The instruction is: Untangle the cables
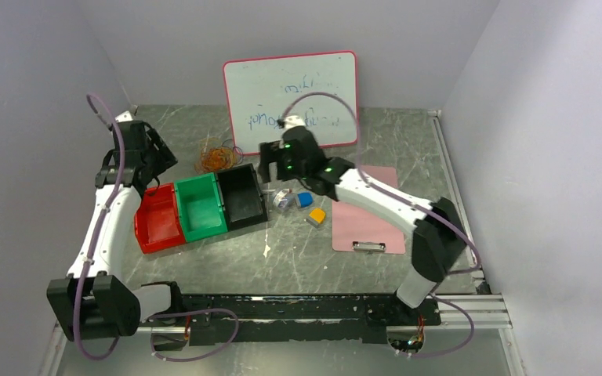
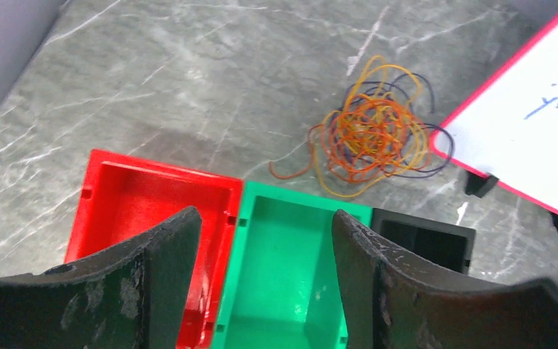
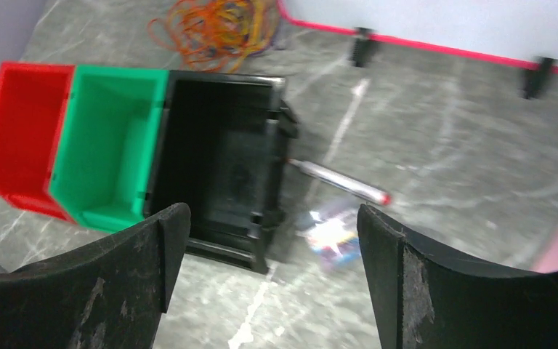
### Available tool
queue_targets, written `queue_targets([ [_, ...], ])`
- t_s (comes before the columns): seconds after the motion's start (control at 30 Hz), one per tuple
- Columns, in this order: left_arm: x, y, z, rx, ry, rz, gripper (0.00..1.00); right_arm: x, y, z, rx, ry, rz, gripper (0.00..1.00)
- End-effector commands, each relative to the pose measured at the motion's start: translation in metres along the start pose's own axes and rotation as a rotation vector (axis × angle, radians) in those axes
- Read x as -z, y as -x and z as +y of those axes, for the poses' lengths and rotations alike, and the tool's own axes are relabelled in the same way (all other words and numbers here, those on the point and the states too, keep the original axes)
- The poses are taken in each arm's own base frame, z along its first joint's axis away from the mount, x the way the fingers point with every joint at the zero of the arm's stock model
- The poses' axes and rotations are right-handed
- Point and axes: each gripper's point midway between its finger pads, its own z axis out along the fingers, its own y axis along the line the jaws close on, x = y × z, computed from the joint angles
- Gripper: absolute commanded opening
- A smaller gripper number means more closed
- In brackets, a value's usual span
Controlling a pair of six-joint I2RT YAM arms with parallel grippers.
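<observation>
The cables (image 1: 216,157) are a loose tangle of orange, yellowish and dark wires lying on the grey table behind the bins, left of the whiteboard. The left wrist view shows the cables (image 2: 374,138) beyond the green bin. At the top of the right wrist view, the cables (image 3: 214,29) lie past the black bin. My left gripper (image 2: 264,218) hovers open over the red and green bins, short of the tangle, with nothing between its fingers. My right gripper (image 3: 272,218) is open and empty above the table by the black bin's near corner. Neither gripper touches the cables.
The red bin (image 1: 147,235), green bin (image 1: 190,184) and black bin (image 1: 235,172) stand in a row. The whiteboard (image 1: 290,90) leans at the back. A pink clipboard (image 1: 368,211), a blue block (image 1: 304,200), a yellow block (image 1: 317,216) and a pen (image 3: 341,182) lie to the right.
</observation>
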Motion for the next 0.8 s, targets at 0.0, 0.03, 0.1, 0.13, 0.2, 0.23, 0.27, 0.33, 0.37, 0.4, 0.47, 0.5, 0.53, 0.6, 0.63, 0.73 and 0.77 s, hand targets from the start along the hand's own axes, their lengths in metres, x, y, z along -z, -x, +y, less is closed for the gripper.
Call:
queue_targets([
  [0.0, 0.005, 0.011, 0.026, 0.013, 0.064, -0.080, 0.71, -0.029, -0.009, 0.056, 0.042, 0.066, 0.004, 0.88],
  [0.03, 0.006, 0.012, 0.032, 0.018, 0.078, -0.092, 0.71, -0.036, -0.014, 0.070, 0.055, 0.083, 0.013, 0.88],
  [0.1, 0.008, 0.010, 0.041, 0.024, 0.097, -0.111, 0.71, -0.050, -0.019, 0.095, 0.075, 0.106, 0.013, 0.88],
  [0.13, 0.009, 0.010, 0.044, 0.026, 0.101, -0.121, 0.71, -0.058, -0.024, 0.105, 0.084, 0.110, 0.017, 0.88],
  [0.2, 0.009, 0.009, 0.047, 0.028, 0.107, -0.137, 0.71, -0.072, -0.034, 0.123, 0.101, 0.118, 0.027, 0.88],
  [0.23, 0.009, 0.008, 0.049, 0.030, 0.112, -0.142, 0.71, -0.078, -0.038, 0.130, 0.105, 0.120, 0.030, 0.88],
  [0.27, 0.009, 0.007, 0.051, 0.033, 0.115, -0.147, 0.71, -0.088, -0.049, 0.135, 0.111, 0.110, 0.046, 0.87],
  [0.33, 0.010, 0.007, 0.053, 0.036, 0.123, -0.158, 0.72, -0.103, -0.061, 0.141, 0.109, 0.084, 0.060, 0.87],
  [0.37, 0.010, 0.007, 0.054, 0.039, 0.128, -0.163, 0.72, -0.109, -0.067, 0.143, 0.108, 0.071, 0.067, 0.87],
  [0.4, 0.011, 0.008, 0.055, 0.042, 0.131, -0.166, 0.72, -0.115, -0.071, 0.143, 0.105, 0.053, 0.069, 0.87],
  [0.47, 0.014, 0.008, 0.055, 0.048, 0.131, -0.172, 0.72, -0.126, -0.080, 0.143, 0.105, 0.017, 0.072, 0.87],
  [0.5, 0.015, 0.009, 0.055, 0.050, 0.130, -0.176, 0.72, -0.130, -0.083, 0.141, 0.106, 0.000, 0.070, 0.86],
  [0.53, 0.016, 0.009, 0.055, 0.050, 0.129, -0.176, 0.72, -0.134, -0.086, 0.141, 0.109, -0.014, 0.067, 0.86],
  [0.6, 0.017, 0.009, 0.055, 0.051, 0.125, -0.179, 0.72, -0.143, -0.092, 0.139, 0.122, -0.033, 0.073, 0.84],
  [0.63, 0.017, 0.009, 0.055, 0.052, 0.125, -0.179, 0.72, -0.147, -0.096, 0.138, 0.131, -0.043, 0.077, 0.82],
  [0.73, 0.018, 0.010, 0.054, 0.054, 0.120, -0.184, 0.72, -0.157, -0.105, 0.134, 0.161, -0.073, 0.089, 0.77],
  [0.77, 0.019, 0.010, 0.054, 0.054, 0.119, -0.185, 0.72, -0.159, -0.105, 0.134, 0.166, -0.078, 0.086, 0.74],
])
